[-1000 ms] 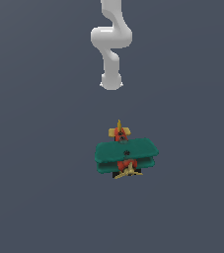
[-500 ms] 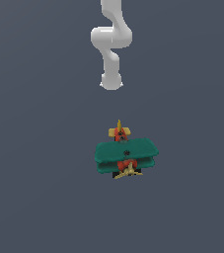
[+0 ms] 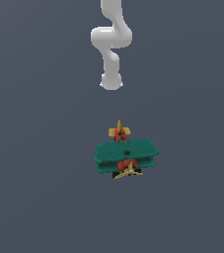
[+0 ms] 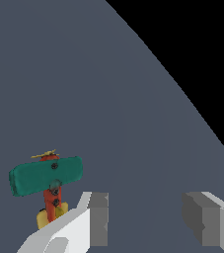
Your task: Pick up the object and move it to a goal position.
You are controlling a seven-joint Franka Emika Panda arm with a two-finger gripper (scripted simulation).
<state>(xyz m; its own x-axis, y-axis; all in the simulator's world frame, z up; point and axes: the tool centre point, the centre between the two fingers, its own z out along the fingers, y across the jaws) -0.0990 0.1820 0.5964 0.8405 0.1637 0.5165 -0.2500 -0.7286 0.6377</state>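
The toy plane (image 3: 126, 155) sits upright on the grey floor (image 3: 34, 148), nearer the exterior camera than the arm (image 3: 111, 44), apart from it. The gripper (image 4: 145, 220) has its jaws spread wide and empty, probably ready to straddle the wings.

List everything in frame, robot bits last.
toy biplane: 1, teal-green double wings, red-orange body, yellow propeller and tail; resting on the floor, below the arm in the exterior view, untouched
floor: 1, flat grey-blue; fills the exterior view
arm: 1, white; enters at the exterior view's top centre
tool: 1, white with grey fingers; open, nothing between them, apart from the biplane
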